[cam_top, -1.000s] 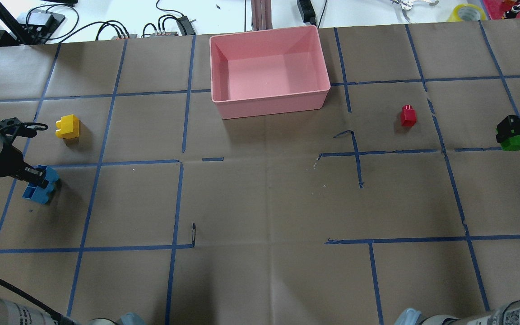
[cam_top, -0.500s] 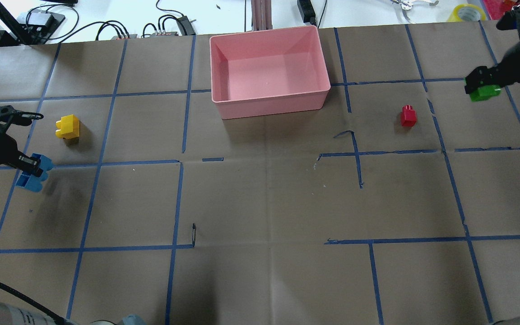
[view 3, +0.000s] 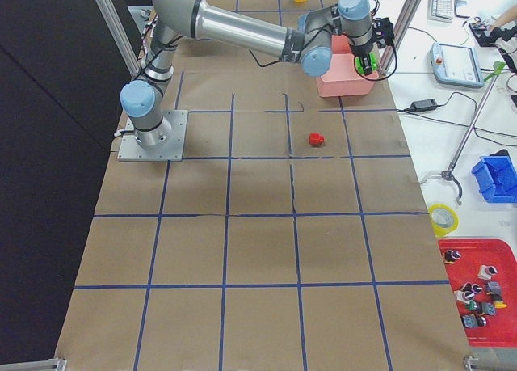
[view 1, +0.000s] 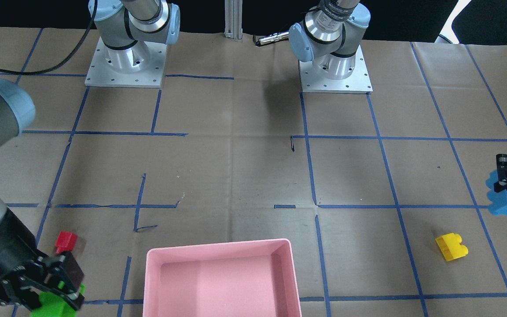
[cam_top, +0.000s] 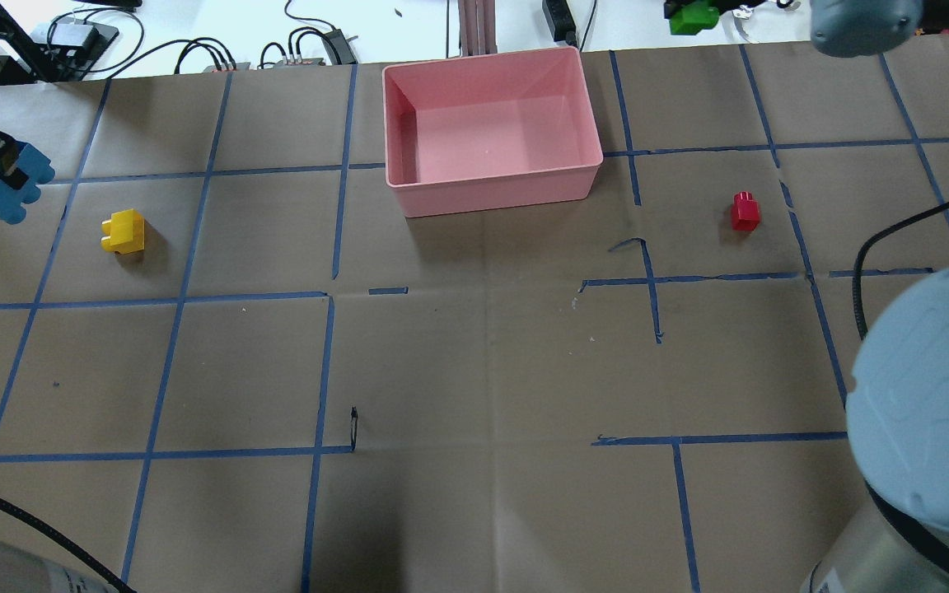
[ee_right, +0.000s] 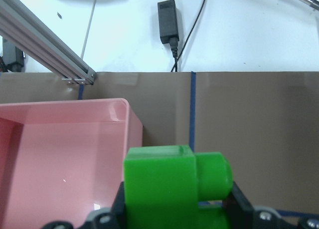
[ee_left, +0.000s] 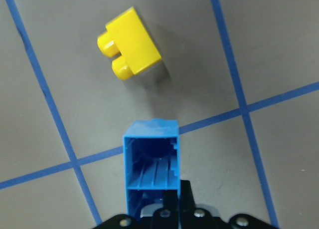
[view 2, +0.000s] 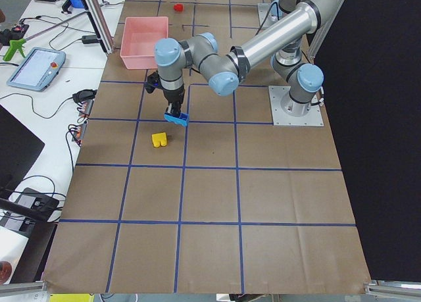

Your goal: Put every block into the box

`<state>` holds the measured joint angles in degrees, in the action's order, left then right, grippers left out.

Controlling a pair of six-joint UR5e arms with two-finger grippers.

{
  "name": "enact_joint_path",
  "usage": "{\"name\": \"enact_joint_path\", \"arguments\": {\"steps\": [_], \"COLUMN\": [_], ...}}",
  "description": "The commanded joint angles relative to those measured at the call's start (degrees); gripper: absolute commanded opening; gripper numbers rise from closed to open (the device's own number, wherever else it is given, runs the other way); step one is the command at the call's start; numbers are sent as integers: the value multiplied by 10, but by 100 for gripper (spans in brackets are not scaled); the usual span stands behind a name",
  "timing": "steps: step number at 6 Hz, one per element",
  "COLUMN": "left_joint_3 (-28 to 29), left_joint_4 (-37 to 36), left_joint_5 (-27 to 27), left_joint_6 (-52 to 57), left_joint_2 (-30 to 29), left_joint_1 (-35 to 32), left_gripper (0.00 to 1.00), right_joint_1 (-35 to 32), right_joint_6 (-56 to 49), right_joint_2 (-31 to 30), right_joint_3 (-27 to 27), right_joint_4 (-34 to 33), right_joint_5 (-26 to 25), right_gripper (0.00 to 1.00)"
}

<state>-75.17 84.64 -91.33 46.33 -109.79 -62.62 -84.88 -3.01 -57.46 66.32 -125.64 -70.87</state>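
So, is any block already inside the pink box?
No, the box holds nothing, while the yellow block and red block sit outside it.

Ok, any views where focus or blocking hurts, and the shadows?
Overhead exterior: the right arm's grey-blue joint looms blurred at lower right, hiding that table corner. Right wrist view: the green studded plastic brick fills the lower frame, slightly soft; the pink plastic tray is clear. Left wrist view: sharp, soft shadow beside the yellow two-stud plastic brick.
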Motion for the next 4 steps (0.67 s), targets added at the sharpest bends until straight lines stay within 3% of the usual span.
{"name": "enact_joint_path", "arguments": {"steps": [1, 2, 3, 4], "left_joint_3": [69, 87, 96, 110], "left_joint_4": [13, 15, 15, 14], "left_joint_5": [4, 7, 21, 55], "left_joint_6": [-144, -239, -335, -422], "left_joint_2": [-33, -45, -56, -74], "left_joint_1": [-77, -126, -164, -192], "left_gripper": [0, 0, 0, 0], "right_joint_1": [-89, -113, -117, -124], "right_joint_6": [155, 196, 196, 198], "right_joint_2": [113, 134, 139, 138], "right_joint_3": [-130, -128, -121, -117], "right_joint_4": [-7, -28, -40, -27], "right_joint_5": [21, 21, 21, 14], "right_gripper": [8, 11, 99, 100]}}
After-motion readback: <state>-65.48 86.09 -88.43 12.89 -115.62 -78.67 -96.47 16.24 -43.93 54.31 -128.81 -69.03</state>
